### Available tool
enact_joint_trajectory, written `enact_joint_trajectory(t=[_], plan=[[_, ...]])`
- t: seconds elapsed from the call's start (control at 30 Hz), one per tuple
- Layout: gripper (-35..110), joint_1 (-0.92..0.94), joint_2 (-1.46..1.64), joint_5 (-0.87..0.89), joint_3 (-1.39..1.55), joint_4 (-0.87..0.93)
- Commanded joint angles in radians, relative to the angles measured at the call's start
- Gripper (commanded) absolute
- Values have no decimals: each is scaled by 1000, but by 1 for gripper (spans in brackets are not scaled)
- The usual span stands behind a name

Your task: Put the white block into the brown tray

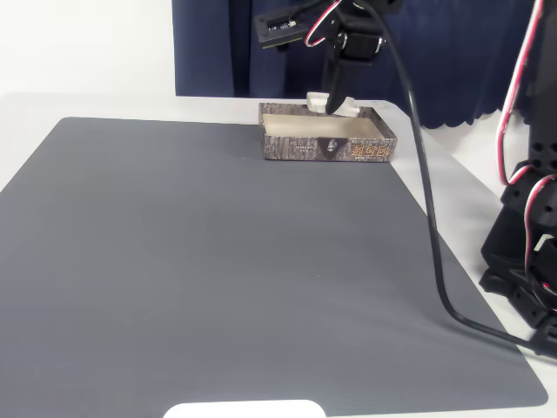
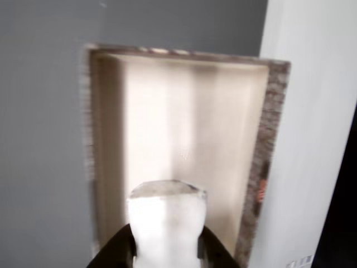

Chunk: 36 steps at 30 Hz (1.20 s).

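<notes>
Open cream floor of the brown tray [image 2: 189,128] directly beneath the claw [image 2: 166,248], walls [image 1: 329,149] around.

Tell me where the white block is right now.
The white block is clamped in the gripper, held above the brown tray at the gray mat's far edge in the fixed view.

The fixed view looks from the front across the grey mat [image 1: 218,261]; the wrist view looks down, close and perhaps blurred. Both share the brown patterned cardboard tray [image 1: 300,148] [image 2: 270,134]
</notes>
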Motion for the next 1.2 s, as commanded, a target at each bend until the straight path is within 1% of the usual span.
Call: enact_joint_trajectory(t=[0.0,0.13,0.47,1.07,1.13,1.17], plan=[[0,11,-54,3,-140,31],[0,11,-152,3,-244,58],[0,6,-285,6,-367,58],[0,31,-367,-8,-400,63],[3,31,-359,-55,-400,57],[8,29,-356,-69,-400,46]])
